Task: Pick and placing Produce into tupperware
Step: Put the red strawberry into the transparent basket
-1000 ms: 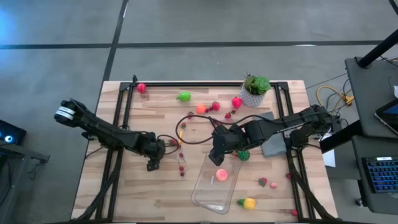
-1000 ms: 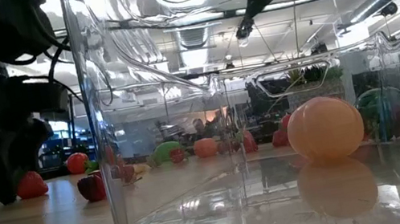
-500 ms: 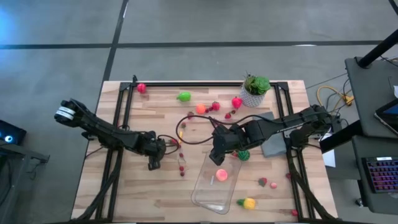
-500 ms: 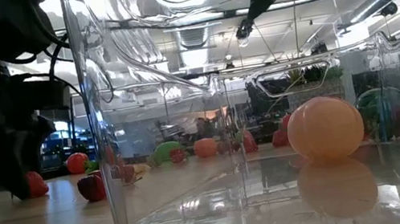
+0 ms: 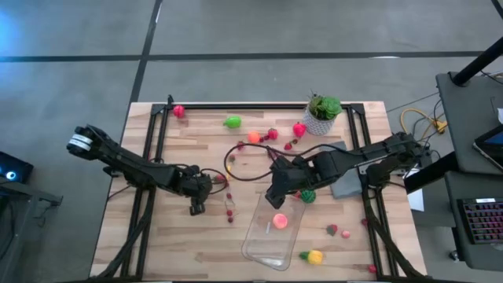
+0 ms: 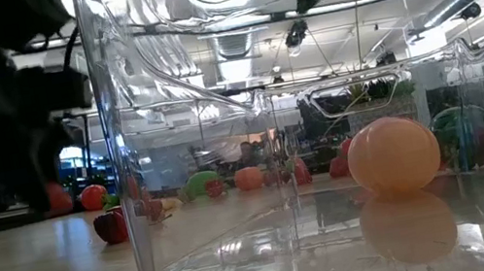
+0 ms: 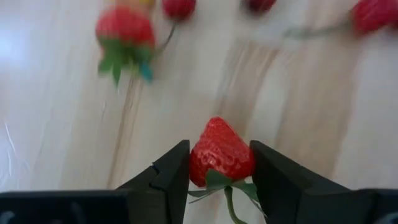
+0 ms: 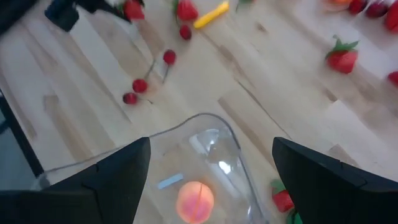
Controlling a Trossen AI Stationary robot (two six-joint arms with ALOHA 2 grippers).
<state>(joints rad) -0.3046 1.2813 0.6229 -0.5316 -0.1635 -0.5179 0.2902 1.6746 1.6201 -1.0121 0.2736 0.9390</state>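
Left wrist view showed the left gripper (image 7: 219, 163) pinching a strawberry (image 7: 220, 154) between its two dark fingers, just above the pale wooden table (image 7: 74, 124). A second earlier the same jaws had stood spread beside that berry on the boards — now they had drawn in on it and it was lifted clear. In the low view the berry (image 6: 57, 198) sat higher against the arm than before.

Tupperware (image 5: 272, 228), clear, rounded at the corners, lay toward 5 o'clock from table centre and had not shifted. Inside it: one smooth peach-pink ball (image 5: 280, 221) and a small pale blue strip.

Right gripper (image 5: 274, 196) hovered over the tupperware's 12 o'clock rim, jaws spread wide, unchanged.

Loose produce around: cherries (image 5: 229, 206) just beside the left gripper, a yellow piece (image 5: 315, 255) and a dark green piece (image 5: 306, 196) near the tupperware, a light green piece (image 5: 233, 122) toward 12 o'clock. Potted plant (image 5: 322, 111) at 1 o'clock.
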